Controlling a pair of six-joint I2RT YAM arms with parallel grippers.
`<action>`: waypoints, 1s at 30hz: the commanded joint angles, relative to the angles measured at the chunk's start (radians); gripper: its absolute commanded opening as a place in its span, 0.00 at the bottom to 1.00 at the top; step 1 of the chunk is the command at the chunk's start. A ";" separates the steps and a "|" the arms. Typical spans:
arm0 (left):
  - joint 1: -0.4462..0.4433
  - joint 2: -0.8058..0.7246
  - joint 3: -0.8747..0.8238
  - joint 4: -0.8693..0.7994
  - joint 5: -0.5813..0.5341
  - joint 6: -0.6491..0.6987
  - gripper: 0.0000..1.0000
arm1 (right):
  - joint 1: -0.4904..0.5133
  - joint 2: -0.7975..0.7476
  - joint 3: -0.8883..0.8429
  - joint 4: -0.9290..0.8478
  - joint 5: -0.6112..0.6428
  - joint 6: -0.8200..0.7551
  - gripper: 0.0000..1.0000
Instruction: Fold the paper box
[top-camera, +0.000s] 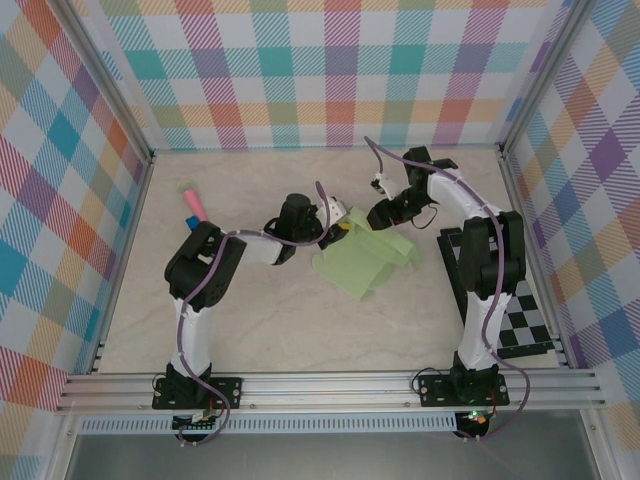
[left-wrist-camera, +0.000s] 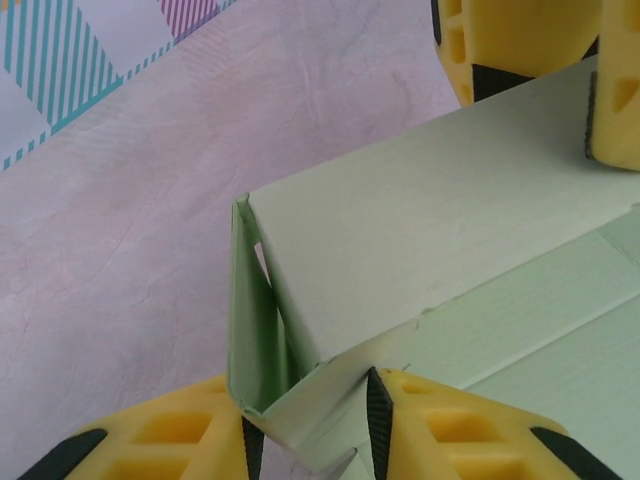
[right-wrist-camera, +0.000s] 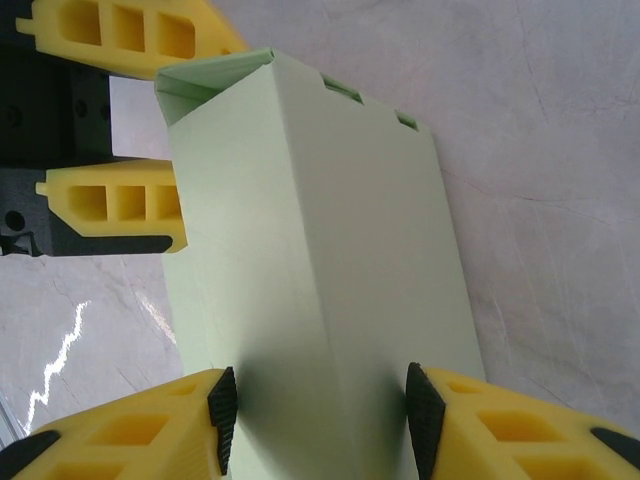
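Paper box (top-camera: 365, 262) sat half-folded in the middle of the bench (top-camera: 250, 320), between the two arms. Left fingers (left-wrist-camera: 450, 430) were open around a corner flap at its left end. Right fingers (right-wrist-camera: 500, 430) were closed across the raised panel, pads against both sides.

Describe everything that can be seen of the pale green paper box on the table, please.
The pale light-green thin card box is half folded. It is a plain, matt sheet with crease lines and small slots along one edge, and some panels are raised into an open, tent-like sleeve. It lies near the middle of the marbled beige table, partly flat and partly lifted. The left gripper is open around a folded corner flap, and the right gripper clasps the raised panel close by.
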 joint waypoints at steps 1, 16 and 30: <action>-0.011 0.022 0.043 0.018 0.015 -0.003 0.31 | 0.004 -0.005 -0.001 0.004 -0.029 0.015 0.51; -0.048 0.095 0.126 0.029 -0.042 -0.042 0.39 | -0.007 -0.011 -0.037 0.043 -0.055 0.045 0.52; -0.033 0.162 0.195 0.038 0.076 -0.015 0.47 | -0.039 -0.025 -0.082 0.068 -0.098 0.037 0.51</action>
